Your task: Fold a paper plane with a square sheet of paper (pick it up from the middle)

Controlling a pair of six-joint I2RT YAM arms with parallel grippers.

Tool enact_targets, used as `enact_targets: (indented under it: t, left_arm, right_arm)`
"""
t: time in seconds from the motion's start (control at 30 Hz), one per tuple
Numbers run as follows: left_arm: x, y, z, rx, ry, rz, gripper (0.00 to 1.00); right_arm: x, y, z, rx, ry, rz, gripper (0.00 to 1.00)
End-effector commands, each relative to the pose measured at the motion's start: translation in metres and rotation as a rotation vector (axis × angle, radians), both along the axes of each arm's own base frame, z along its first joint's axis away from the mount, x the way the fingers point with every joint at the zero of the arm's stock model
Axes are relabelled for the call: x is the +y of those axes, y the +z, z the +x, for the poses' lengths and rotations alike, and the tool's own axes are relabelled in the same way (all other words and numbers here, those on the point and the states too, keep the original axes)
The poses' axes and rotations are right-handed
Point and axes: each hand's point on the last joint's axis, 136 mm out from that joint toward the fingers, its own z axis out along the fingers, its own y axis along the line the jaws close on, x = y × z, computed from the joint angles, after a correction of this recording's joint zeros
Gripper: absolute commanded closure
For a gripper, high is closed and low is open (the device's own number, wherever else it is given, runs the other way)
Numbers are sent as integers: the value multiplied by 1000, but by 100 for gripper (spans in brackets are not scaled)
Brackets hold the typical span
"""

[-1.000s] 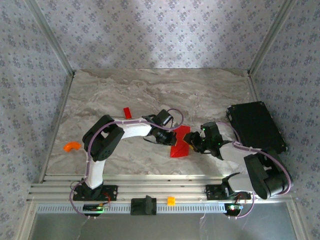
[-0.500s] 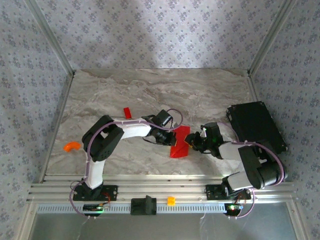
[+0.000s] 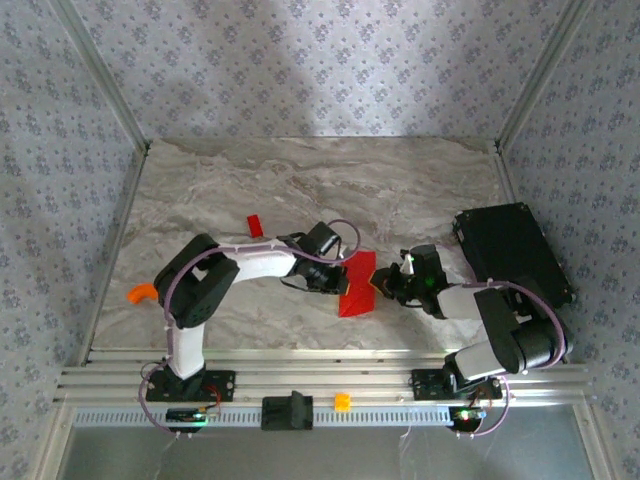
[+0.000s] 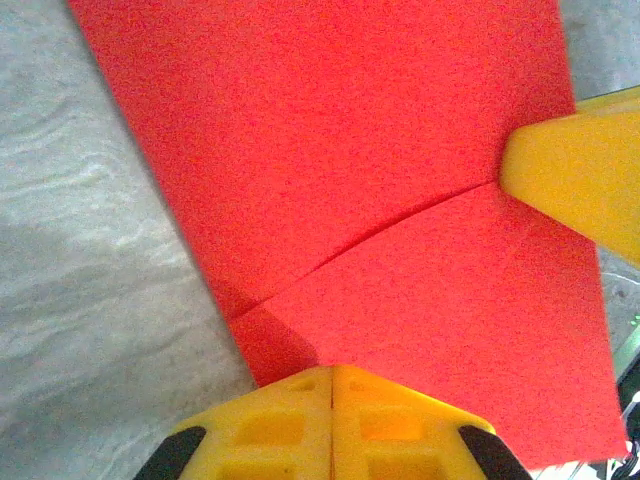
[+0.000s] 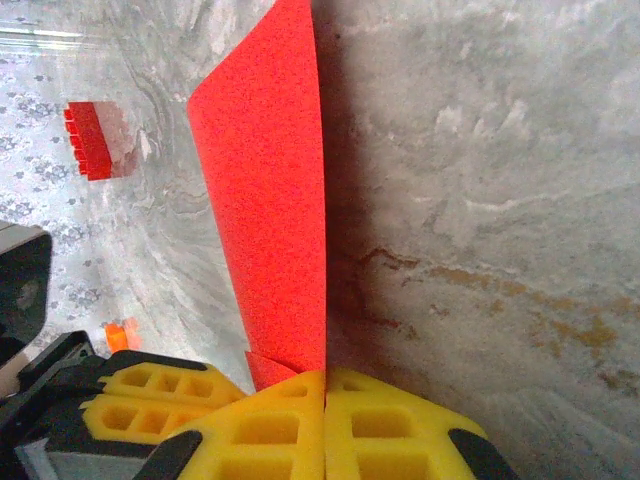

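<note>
The square sheet of paper (image 3: 356, 285) is bright red, folded into a wedge with a flap edge across it (image 4: 350, 150), and lies on the marble table between the two arms. My left gripper (image 3: 338, 277) is shut, its yellow tips (image 4: 332, 372) resting on the sheet's left part. My right gripper (image 3: 384, 284) is shut on the sheet's right edge. In the right wrist view the raised red sheet (image 5: 270, 200) runs straight into the seam between the closed fingers (image 5: 325, 378). One right finger (image 4: 575, 180) shows at the sheet's edge in the left wrist view.
A tiny red block (image 3: 254, 225) lies behind the left arm and an orange curved piece (image 3: 143, 293) at the left edge. A black box (image 3: 512, 255) stands at the right. A small orange block (image 3: 342, 401) and a black part (image 3: 288, 411) sit on the front rail.
My right gripper has closed onto the sheet's right edge. The left arm's elbow has shifted slightly left while its shut tips stay on the paper.
</note>
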Motion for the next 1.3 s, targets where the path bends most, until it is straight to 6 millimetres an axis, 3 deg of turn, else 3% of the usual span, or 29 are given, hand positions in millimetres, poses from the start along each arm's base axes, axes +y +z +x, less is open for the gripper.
enact_targets:
  t: [0.0,0.23,0.43,0.63,0.8,0.9,1.07,1.27]
  left_arm:
    - [1,41,10,-109,55,-55,91]
    - [44,78,32,-280,230,-57,87]
    - [94,82,41,-297,438,-83,86]
    - [133,79,43,-273,568,-111,82]
    - [158,88,40,-320,626,-111,68]
    - [179,93,40,-359,687,-89,56]
    - [217,103,38,-400,793,-60,40]
    - [281,107,25,-488,1011,48,34]
  right_arm:
    - [4,18,4,-59,26,-24,93]
    - [7,43,-4,-140,131,-348,93]
    - [5,63,-9,-168,180,-630,93]
    - [-15,87,-7,-216,178,-927,93]
    - [-40,105,-2,-214,164,-1250,94]
    - [-41,112,1,-204,177,-1389,95]
    - [-21,107,8,-213,195,-1474,95]
    - [6,83,11,-191,247,-1568,95]
